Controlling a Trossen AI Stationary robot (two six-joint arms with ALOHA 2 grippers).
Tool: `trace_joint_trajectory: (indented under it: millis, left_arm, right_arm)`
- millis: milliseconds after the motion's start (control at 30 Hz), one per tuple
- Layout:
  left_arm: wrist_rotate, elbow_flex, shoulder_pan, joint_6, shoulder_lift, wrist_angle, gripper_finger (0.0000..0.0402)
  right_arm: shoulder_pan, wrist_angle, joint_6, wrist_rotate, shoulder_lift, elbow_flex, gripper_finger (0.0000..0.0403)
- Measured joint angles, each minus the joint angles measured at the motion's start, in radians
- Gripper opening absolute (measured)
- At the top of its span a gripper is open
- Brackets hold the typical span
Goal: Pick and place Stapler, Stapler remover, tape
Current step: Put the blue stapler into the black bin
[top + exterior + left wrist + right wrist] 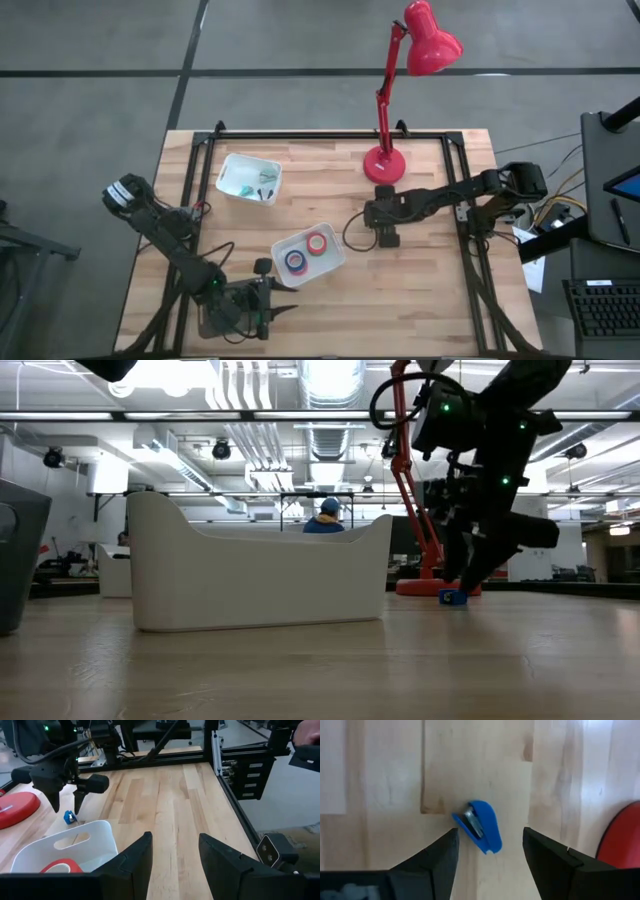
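Note:
The blue staple remover (480, 826) lies on the bare wood next to the red lamp base, and also shows in the low view (452, 597) and the left wrist view (69, 817). My right gripper (490, 839) points down over it, open, with one finger on each side and a gap to both. A blue tape roll (295, 260) and a red tape roll (317, 243) lie flat in the near white bin (335, 262). My left gripper (175, 855) waits open near the table's near edge. I cannot make out the black stapler.
The red desk lamp's base (384, 163) stands just beyond the right gripper, toward the far edge. A second white bin (226, 172) holding small items sits at the far left. Black frame rails (330, 136) line the table. Bare wood lies right of the near bin.

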Motion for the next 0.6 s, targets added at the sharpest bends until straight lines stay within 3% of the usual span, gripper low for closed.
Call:
trace_joint_trajectory:
  millis: [333, 600]
  left_arm:
    - [0.000, 0.000, 0.000, 0.000, 0.000, 0.000, 0.0163]
    - [-0.001, 0.000, 0.000, 0.001, 0.000, 0.000, 0.0163]
  right_arm:
    - [-0.014, 0.067, -0.016, -0.006, 0.000, -0.022, 0.0215]
    - [-0.029, 0.082, 0.017, -0.072, 0.000, -0.039, 0.0215]
